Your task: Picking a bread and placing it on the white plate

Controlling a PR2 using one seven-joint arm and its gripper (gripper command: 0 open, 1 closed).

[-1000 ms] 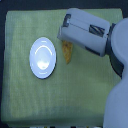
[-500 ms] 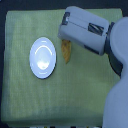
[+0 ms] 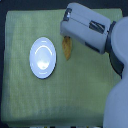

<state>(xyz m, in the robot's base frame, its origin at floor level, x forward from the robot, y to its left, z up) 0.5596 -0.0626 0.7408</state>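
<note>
In the exterior view, just below the arm's bulky grey-and-white wrist housing, the bread [image 3: 66,47] lies on the green cloth covering the bench [image 3: 30,107], its upper end hidden under the housing. The fingers [image 3: 65,36] cannot be made out, so I cannot tell whether they stand wide, narrow, or already hold the loaf. Over the last second the arm has slid a little toward the exterior view's top and right, and the bread has shifted up with it, while the cloth stayed put. That suggests the pick is under way, not finished. The white plate [image 3: 43,57], bare, sits close beside the bread on the exterior view's left.
</note>
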